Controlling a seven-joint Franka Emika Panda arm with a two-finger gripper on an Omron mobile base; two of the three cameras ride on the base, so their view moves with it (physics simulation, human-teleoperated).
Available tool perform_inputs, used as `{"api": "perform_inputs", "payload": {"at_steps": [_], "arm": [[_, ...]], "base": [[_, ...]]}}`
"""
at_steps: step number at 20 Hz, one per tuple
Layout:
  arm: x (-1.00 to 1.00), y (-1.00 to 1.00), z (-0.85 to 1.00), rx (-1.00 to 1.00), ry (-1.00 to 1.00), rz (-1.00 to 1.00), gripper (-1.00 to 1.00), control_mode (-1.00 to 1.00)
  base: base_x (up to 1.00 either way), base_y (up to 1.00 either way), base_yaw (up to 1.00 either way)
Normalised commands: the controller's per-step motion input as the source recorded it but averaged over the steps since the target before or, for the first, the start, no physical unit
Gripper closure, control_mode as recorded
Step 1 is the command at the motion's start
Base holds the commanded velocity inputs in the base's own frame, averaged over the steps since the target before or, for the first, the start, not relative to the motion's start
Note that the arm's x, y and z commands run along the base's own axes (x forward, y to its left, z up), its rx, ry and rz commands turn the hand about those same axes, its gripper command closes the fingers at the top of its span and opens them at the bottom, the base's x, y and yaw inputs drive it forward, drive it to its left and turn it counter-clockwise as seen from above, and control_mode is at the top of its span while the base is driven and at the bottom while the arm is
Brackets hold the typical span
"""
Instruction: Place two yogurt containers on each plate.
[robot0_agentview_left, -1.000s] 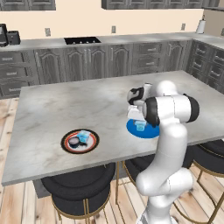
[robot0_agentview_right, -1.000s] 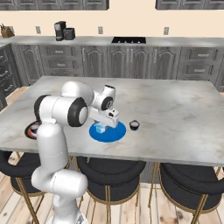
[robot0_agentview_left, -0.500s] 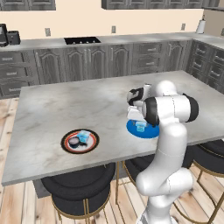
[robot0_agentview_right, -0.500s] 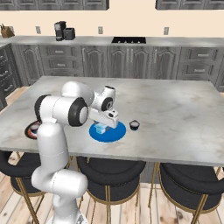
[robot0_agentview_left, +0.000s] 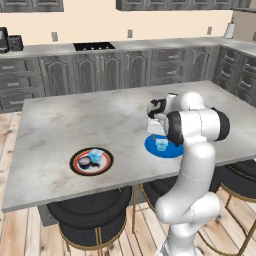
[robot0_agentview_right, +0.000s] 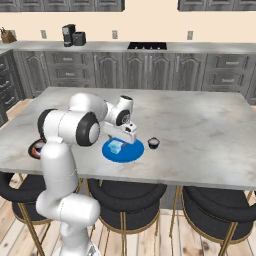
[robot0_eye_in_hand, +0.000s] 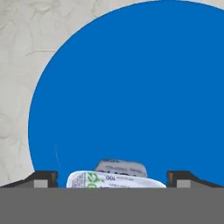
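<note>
A pale blue yogurt tub (robot0_agentview_left: 161, 144) sits on the plain blue plate (robot0_agentview_left: 172, 151) near the counter's front edge. My gripper (robot0_agentview_left: 157, 131) hangs just above it, open. In the hand view the fingertips (robot0_eye_in_hand: 43, 178) stand wide on either side of the tub's printed lid (robot0_eye_in_hand: 116, 177), with the blue plate (robot0_eye_in_hand: 131, 87) behind. A dark round yogurt tub (robot0_agentview_right: 154, 143) stands on the counter just right of the blue plate (robot0_agentview_right: 131, 154). The red-rimmed patterned plate (robot0_agentview_left: 103, 167) holds a dark tub (robot0_agentview_left: 85, 162) and a pale blue tub (robot0_agentview_left: 95, 156).
The grey marble island (robot0_agentview_left: 75, 120) stretches wide behind the plates. Black round stools (robot0_agentview_right: 120, 192) stand under its front edge. My arm hides most of the patterned plate (robot0_agentview_right: 35, 149) in the right base view. Cabinets and a cooktop (robot0_agentview_left: 94, 46) line the back wall.
</note>
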Motion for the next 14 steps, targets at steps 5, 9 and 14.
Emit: {"api": "perform_inputs", "payload": {"at_steps": [5,9,14], "arm": [[0.01,-0.05,0.13,0.00,-0.13,0.00,-1.00,-1.00],[0.00,-0.31,0.20,0.00,-0.15,-0.01,-1.00,-1.00],[-0.17,-0.69,0.06,-0.04,-0.09,0.02,-1.00,-1.00]], "base": [[0.00,0.00,0.00],[0.00,0.00,0.00],[0.00,0.00,0.00]]}}
